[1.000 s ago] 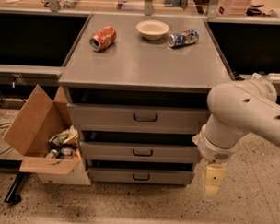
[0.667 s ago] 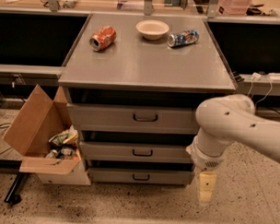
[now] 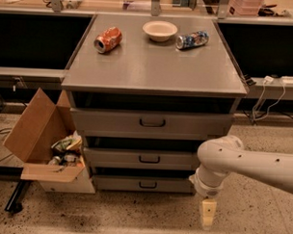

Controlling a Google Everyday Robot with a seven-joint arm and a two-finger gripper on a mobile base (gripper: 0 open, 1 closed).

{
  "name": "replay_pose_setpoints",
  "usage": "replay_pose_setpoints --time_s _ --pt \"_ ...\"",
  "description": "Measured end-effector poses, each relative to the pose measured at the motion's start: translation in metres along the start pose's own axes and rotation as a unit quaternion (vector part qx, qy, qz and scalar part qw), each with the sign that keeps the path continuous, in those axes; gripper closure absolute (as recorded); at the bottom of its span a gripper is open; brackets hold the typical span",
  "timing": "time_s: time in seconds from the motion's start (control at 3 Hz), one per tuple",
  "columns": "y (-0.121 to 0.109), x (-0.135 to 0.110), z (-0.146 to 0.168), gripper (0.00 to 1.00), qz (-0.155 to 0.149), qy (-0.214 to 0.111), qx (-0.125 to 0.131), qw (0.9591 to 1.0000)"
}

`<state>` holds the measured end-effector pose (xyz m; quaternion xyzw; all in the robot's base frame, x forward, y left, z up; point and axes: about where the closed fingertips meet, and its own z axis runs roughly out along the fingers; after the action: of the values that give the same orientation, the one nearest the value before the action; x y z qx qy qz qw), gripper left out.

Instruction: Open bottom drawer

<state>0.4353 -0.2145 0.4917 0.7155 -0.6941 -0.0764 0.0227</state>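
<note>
The bottom drawer [image 3: 120, 183] is a narrow grey metal front with a small black loop handle [image 3: 147, 185], the lowest of three in the grey cabinet. It looks shut. My gripper [image 3: 208, 215] hangs down from the white arm [image 3: 246, 163] at the lower right, just right of the cabinet's bottom corner and close above the floor. It is below and to the right of the handle, apart from it.
Middle drawer [image 3: 116, 157] and top drawer [image 3: 108, 121] sit above. On the cabinet top [image 3: 153, 66] lie an orange can [image 3: 108, 39], a white bowl [image 3: 160, 30] and a blue can [image 3: 192, 39]. An open cardboard box of rubbish [image 3: 49, 149] stands at the left.
The arm has dropped lower and swung left, bringing the gripper down near the floor beside the cabinet's bottom right corner. The drawers have not moved.
</note>
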Motion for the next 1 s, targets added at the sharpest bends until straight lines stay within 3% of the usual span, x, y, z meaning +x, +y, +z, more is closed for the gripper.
replay_pose_setpoints --time_s 0.33,0.67,1.0 --pt "-0.009 0.004 0.074 0.0 0.0 -0.029 -0.021 0.9994" --pt "-0.009 0.004 0.074 0.0 -0.001 -0.029 -0.021 0.9994" --pt "-0.02 0.004 0.092 0.0 -0.019 -0.041 -0.003 0.999"
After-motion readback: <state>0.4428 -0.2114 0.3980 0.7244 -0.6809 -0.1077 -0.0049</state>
